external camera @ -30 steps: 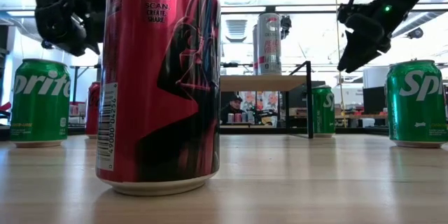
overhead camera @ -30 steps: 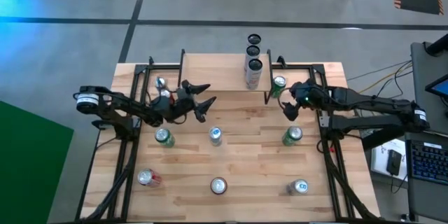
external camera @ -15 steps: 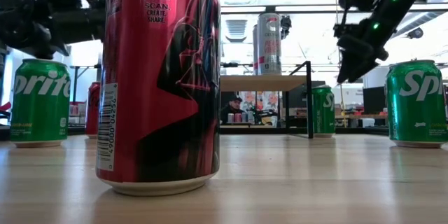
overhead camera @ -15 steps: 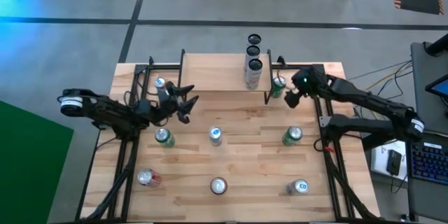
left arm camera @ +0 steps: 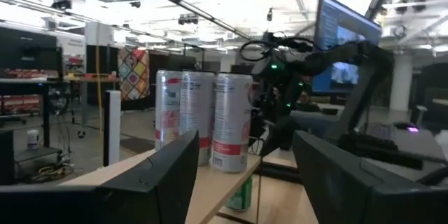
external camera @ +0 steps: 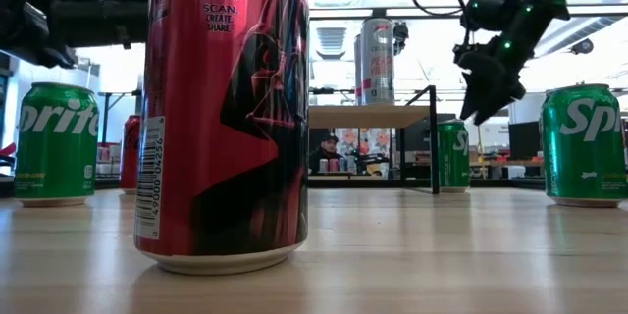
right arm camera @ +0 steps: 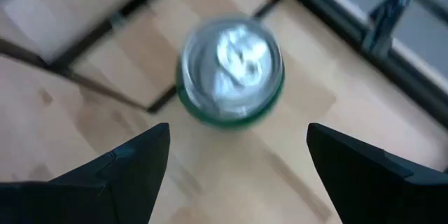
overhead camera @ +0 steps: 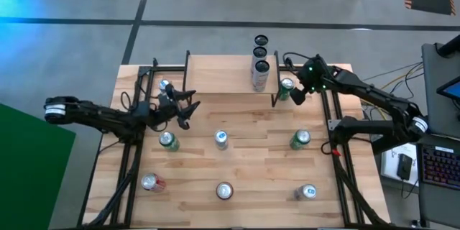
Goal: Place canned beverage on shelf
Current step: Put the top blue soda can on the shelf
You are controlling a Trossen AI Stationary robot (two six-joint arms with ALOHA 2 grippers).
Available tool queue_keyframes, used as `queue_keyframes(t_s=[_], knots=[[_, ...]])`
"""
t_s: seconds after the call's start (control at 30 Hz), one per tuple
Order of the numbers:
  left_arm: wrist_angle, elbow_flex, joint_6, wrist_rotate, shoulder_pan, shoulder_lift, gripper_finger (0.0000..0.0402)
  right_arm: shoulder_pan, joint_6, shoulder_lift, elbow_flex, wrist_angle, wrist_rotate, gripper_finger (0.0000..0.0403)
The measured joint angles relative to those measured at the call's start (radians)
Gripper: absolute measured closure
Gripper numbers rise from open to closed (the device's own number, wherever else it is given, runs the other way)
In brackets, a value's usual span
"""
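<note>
The shelf (overhead camera: 228, 74) stands at the table's far middle, with tall silver cans (overhead camera: 259, 70) on its right end; it also shows in the low view (external camera: 368, 116). A green can (overhead camera: 287, 86) stands upright on the table just right of the shelf's right leg. My right gripper (overhead camera: 297, 95) hovers open above this can (right arm camera: 231, 70), with a finger on either side and touching nothing. My left gripper (overhead camera: 187, 109) is open and empty over the table's left part, facing the shelf and its cans (left arm camera: 203, 122).
Other cans stand on the table: a silver-topped one (overhead camera: 164, 86) at the far left, green ones (overhead camera: 167, 140) (overhead camera: 300, 139), one in the middle (overhead camera: 221, 139), and a near row (overhead camera: 150, 182) (overhead camera: 224, 190) (overhead camera: 307, 192). Black frame rails (overhead camera: 134, 151) run along both sides.
My left gripper has drawn back toward the table's left edge, staying open. My right gripper has gone toward the table's far edge and now stands over the green can beside the shelf. No can has moved.
</note>
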State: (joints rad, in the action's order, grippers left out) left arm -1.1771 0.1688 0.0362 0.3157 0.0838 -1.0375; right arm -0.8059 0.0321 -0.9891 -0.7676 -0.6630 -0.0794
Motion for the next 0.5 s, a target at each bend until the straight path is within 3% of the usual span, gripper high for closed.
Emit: queue_keyframes(t_s=[0.13, 0.3, 0.4, 0.5], knots=[[0.161, 0.0, 0.037, 0.078, -0.08, 0.115, 0.0184, 0.01, -0.074, 0.046, 0.01, -0.066, 0.001, 0.0076], [0.385, 0.029, 0.07, 0.342, -0.249, 0.208, 0.0184, 0.08, -0.14, 0.194, 0.068, -0.008, 0.001, 0.0076], [0.549, 0.105, 0.023, 0.504, -0.349, 0.19, 0.0184, 0.134, -0.165, 0.289, 0.122, 0.082, 0.001, 0.0076], [0.679, 0.184, -0.074, 0.648, -0.404, 0.095, 0.0184, 0.186, -0.194, 0.344, 0.191, 0.215, 0.0, 0.0076]])
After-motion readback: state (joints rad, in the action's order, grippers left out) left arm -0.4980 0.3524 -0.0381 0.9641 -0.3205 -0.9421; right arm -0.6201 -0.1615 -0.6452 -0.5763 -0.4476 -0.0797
